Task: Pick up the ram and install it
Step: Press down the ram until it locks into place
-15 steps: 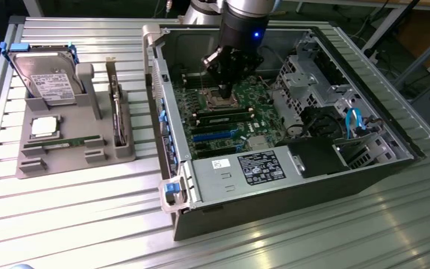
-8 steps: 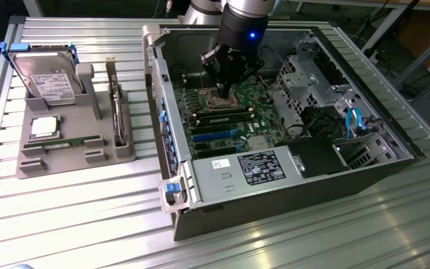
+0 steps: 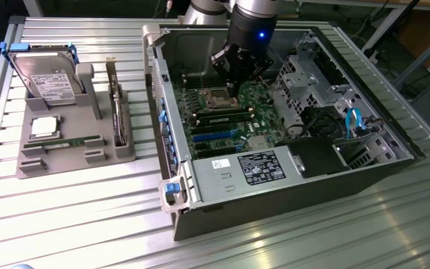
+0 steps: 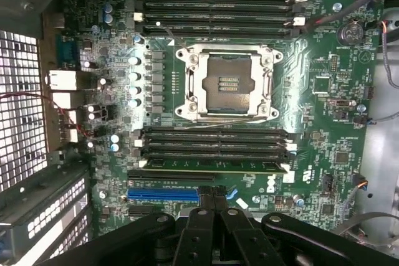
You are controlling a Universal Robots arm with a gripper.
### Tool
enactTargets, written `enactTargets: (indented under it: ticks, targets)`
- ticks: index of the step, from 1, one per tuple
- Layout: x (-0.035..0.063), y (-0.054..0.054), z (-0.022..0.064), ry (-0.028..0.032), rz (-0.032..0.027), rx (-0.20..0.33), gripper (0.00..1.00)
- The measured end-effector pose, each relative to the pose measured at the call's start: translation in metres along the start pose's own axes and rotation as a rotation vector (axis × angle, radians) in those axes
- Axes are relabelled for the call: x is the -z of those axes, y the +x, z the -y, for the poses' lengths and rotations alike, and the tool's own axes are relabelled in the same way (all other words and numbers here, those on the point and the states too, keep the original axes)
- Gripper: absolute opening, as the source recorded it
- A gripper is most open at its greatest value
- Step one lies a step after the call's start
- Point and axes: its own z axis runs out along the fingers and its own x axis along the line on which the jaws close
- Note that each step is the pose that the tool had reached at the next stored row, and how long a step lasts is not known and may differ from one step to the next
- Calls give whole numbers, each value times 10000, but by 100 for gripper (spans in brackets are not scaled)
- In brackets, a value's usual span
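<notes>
The gripper stands inside the open computer case, above the motherboard, with its fingers closed together and nothing between them. In the wrist view the fingertips sit over the blue expansion slot, just beside the lower bank of memory slots.

One ram stick is seated in the slot of that lower bank nearest the gripper; its green edge runs level along the slot's full length. The other slots of that bank look unfilled, as does the bank beyond the empty processor socket.

A second green stick lies flat in a groove of the grey parts holder on the slatted table, at the exterior view's left, well apart from the case. The same holder carries a hard drive and a square processor.

Clearance: the case walls enclose the arm on the side toward the holder and at the rear; the drive cage and power supply border the board on the remaining sides. The gap between the arm and the drive cage appears narrow, though the angle makes this uncertain. Loose cables lie by the cage, clear of the gripper.
</notes>
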Motion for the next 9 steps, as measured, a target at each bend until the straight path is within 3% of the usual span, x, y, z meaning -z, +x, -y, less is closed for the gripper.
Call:
enactTargets:
  ticks: [3,9]
  targets:
    - [0,-104,3,0,0,1,11]
    - [0,-118,3,0,0,1,11]
